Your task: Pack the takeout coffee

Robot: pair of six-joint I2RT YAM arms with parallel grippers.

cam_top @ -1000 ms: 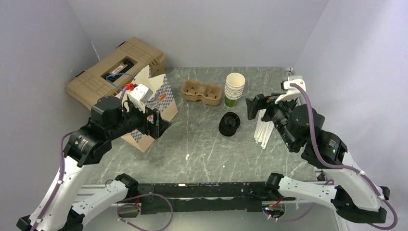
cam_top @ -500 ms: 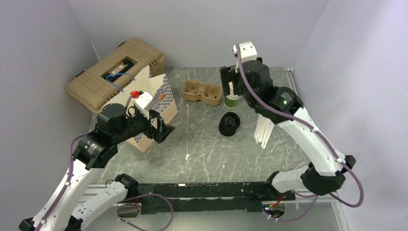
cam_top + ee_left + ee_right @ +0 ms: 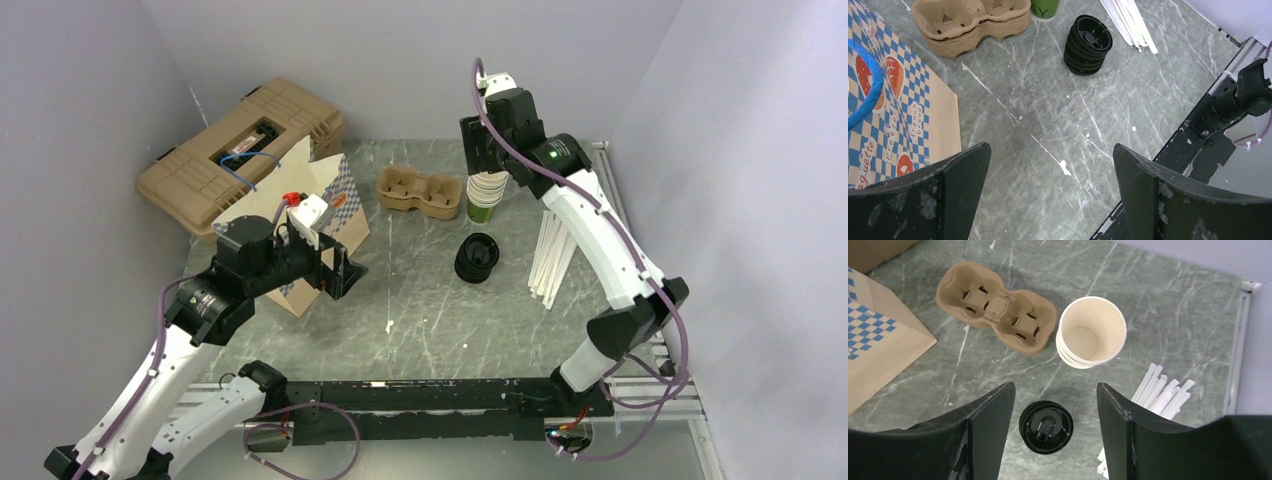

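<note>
No lidded takeout coffee shows in any view. A stack of lidless cream cups (image 3: 487,190) (image 3: 1091,335) stands at the back, and a stack of black lids (image 3: 477,258) (image 3: 1046,426) (image 3: 1088,44) lies in front of it. My right gripper (image 3: 480,150) (image 3: 1055,386) hangs high above the cup stack, slanting well off straight down, open, with nothing between its fingers. My left gripper (image 3: 340,270) (image 3: 1051,147) is wide open and holds nothing; it hovers over bare table beside the checkered paper bag (image 3: 340,195) (image 3: 893,100).
A brown pulp cup carrier (image 3: 420,192) (image 3: 995,307) lies left of the cups. White wrapped straws (image 3: 550,260) (image 3: 1163,395) lie at the right. A tan toolbox (image 3: 240,140) sits at the back left behind the bag.
The right arm has swung up from the right side to above the cup stack, and its jaws have narrowed somewhat. The left gripper has shifted slightly right and forward.
</note>
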